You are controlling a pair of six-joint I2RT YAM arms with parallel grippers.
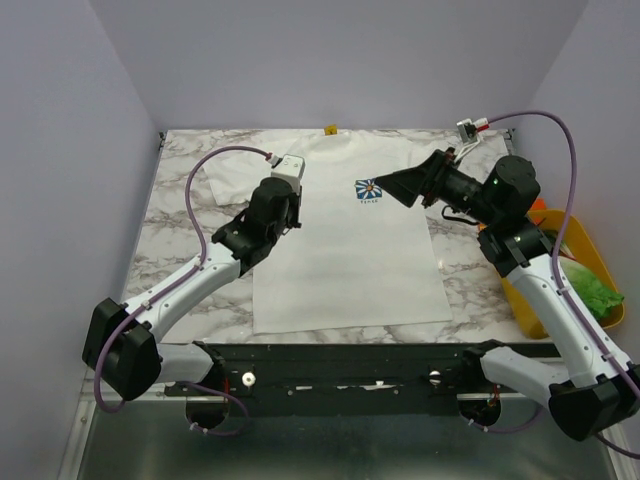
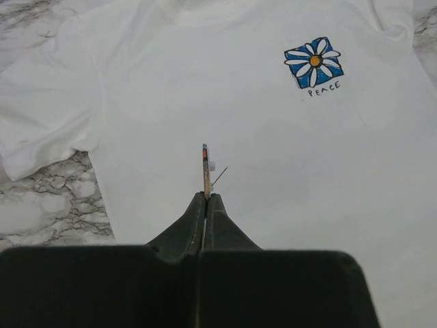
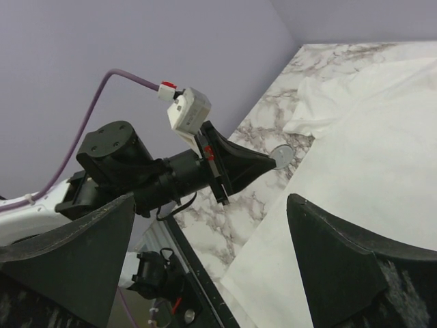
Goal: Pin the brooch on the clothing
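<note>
Here, the left tool [image 2: 206, 198] is pressed fully shut on the brooch [image 2: 205, 171], pinching its lower edge between two tapered black fingers. From the left wrist the brooch stands upright and edge-on, a thin flat disc with a fine wire pin slanting out to its right. From the right wrist it shows as a small, round, pale grey face at the very tip of the tool. It hangs over the side of the T-shirt [image 1: 340, 260] nearest the left edge of the tabletop [image 1: 180, 250], just beside the sleeve there. Whether it touches the cloth cannot be told.

The T-shirt is plain white, soft and lightly creased. It lies flat on glossy white marble with grey veins, its collar toward the far edge, where a small yellow label [image 1: 330, 129] shows. On the chest sits a square blue flower print [image 2: 314, 61] with white petals, an orange centre and the word PEACE beneath.

The right tool [image 1: 390, 183] hangs near that print, its matte black fingers [image 3: 362, 260] spread wide and holding nothing. By the right edge rests a yellow bin [image 1: 612, 318] with something green inside.
</note>
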